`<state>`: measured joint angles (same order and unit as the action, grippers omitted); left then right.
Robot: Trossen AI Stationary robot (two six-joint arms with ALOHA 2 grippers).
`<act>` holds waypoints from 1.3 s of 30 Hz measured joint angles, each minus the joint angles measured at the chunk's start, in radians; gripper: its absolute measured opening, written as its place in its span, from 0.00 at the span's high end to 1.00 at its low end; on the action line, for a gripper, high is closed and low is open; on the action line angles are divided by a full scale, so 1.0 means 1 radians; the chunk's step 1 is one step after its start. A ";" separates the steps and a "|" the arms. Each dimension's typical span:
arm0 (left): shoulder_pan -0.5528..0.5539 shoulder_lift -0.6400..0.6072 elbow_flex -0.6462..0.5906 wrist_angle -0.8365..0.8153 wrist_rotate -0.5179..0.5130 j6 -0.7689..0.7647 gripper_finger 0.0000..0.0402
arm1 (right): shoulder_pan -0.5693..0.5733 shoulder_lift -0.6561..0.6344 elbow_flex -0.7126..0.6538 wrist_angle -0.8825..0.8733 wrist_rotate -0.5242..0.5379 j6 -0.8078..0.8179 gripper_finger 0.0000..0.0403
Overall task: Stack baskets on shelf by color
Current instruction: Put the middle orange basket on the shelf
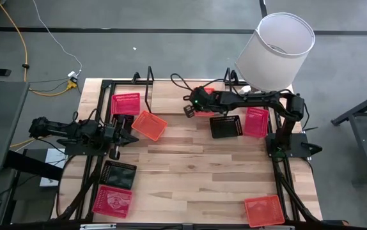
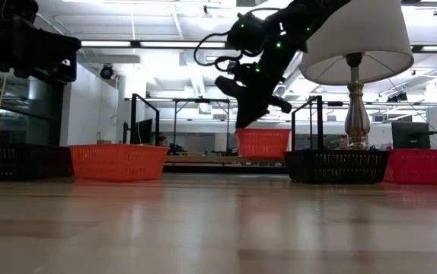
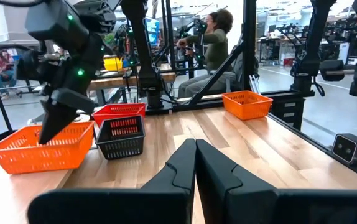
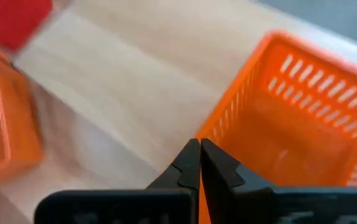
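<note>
The shelf (image 1: 148,82) runs along the table's far edge, with a pink basket (image 1: 126,103) to its left. My right gripper (image 1: 187,110) reaches over the shelf's middle, shut at an orange basket (image 1: 204,114), which also shows in the low view (image 2: 263,142). My left gripper (image 3: 196,149) is shut and holds nothing. It hovers at the table's left side (image 1: 121,136), beside a second orange basket (image 1: 149,125) that lies flat on the table. My right gripper (image 4: 199,144) is shut on the orange basket's rim close to a corner (image 4: 219,121), and the fingers themselves hide the contact. The fingers (image 3: 49,124) come from above, slanting down. The basket stays level, its bottom at the height of the shelf base (image 2: 203,160).
A black basket (image 1: 226,126) and a pink one (image 1: 256,121) lie right of centre. At the near left lie another black basket (image 1: 118,174) and a pink one (image 1: 112,200), and an orange one (image 1: 264,211) at the near right. A white lampshade (image 1: 276,51) stands at the far right corner.
</note>
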<state>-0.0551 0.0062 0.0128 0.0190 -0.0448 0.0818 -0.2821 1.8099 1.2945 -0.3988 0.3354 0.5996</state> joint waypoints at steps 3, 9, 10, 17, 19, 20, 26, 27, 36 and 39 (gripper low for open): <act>0.000 0.000 0.000 0.000 0.000 0.000 0.99 | -0.014 0.000 0.000 0.016 0.056 -0.031 1.00; 0.000 0.000 0.000 0.000 0.000 0.000 0.99 | -0.047 0.000 0.000 0.013 0.134 -0.115 1.00; 0.000 0.000 0.000 0.000 0.000 0.000 0.99 | -0.054 -0.001 0.000 0.008 0.134 -0.121 1.00; 0.000 0.000 0.000 0.000 0.000 0.000 0.99 | -0.124 0.003 0.000 -0.036 0.067 -0.101 1.00; 0.000 0.000 0.000 0.000 0.000 0.000 0.99 | -0.136 0.007 0.000 -0.034 0.052 -0.088 1.00; 0.000 0.000 0.000 0.000 0.000 0.000 0.99 | -0.139 0.009 0.000 -0.035 0.052 -0.082 1.00; 0.000 0.000 0.000 0.000 0.000 0.000 0.99 | -0.168 0.036 0.000 -0.044 0.038 -0.050 1.00; 0.000 0.000 0.000 0.000 0.000 0.000 0.99 | -0.171 0.042 0.000 -0.032 0.045 -0.050 1.00; 0.000 0.000 0.000 0.000 -0.004 0.000 0.99 | -0.183 0.067 0.000 0.012 0.134 -0.045 1.00; 0.000 0.000 0.000 0.000 -0.006 0.000 0.99 | -0.188 0.067 0.000 0.033 0.143 -0.048 1.00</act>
<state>-0.0551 0.0063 0.0127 0.0193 -0.0512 0.0818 -0.4704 1.8767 1.2945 -0.3658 0.4786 0.5518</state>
